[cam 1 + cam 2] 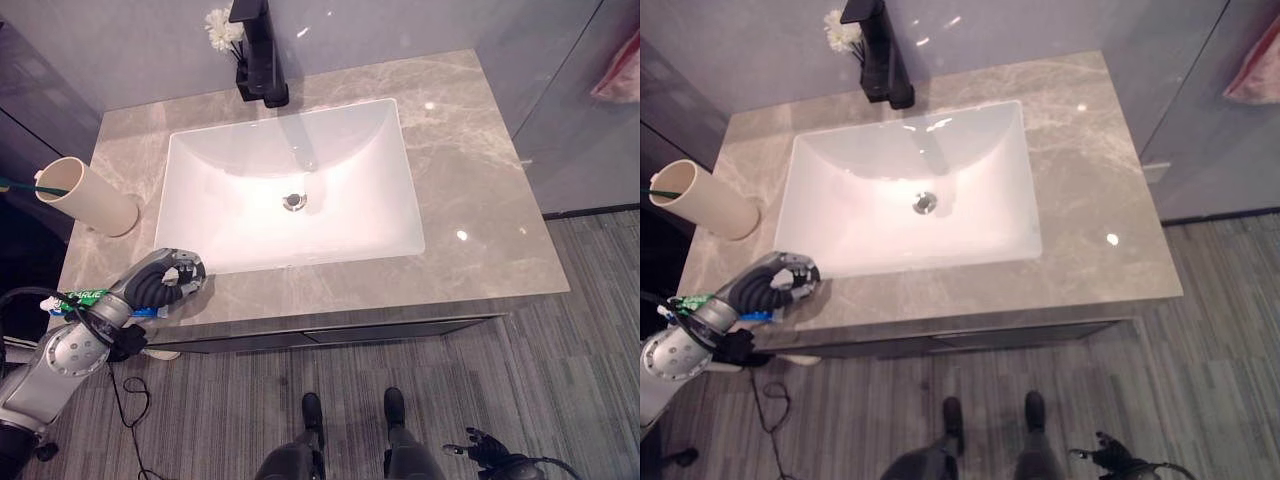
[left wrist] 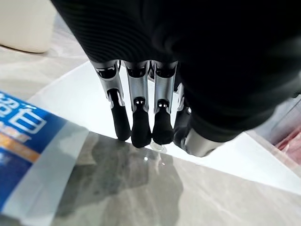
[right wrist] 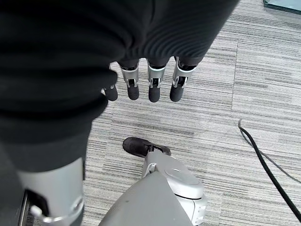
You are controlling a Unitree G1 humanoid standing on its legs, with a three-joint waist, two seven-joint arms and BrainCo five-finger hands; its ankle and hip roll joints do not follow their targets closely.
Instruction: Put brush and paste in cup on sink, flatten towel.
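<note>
A beige cup [image 1: 90, 197] stands at the counter's left edge, and a green toothbrush [image 1: 22, 185] handle sticks out of its mouth. A green and blue toothpaste tube [image 1: 92, 298] lies flat at the front left corner of the counter, partly under my left forearm. My left hand [image 1: 170, 276] hangs just right of the tube, by the basin's front left rim. Its fingers [image 2: 141, 127] are curled in toward the thumb, tips down on the counter, holding nothing. The tube's flat end [image 2: 33, 155] lies beside them. My right hand [image 3: 150, 84] hangs open low over the floor.
The white basin [image 1: 350, 215] fills the middle of the grey marble counter [image 1: 480, 200]. A black faucet [image 1: 260, 60] and a white flower [image 1: 222, 28] stand behind it. A pink cloth [image 1: 620, 70] hangs at the far right, off the counter.
</note>
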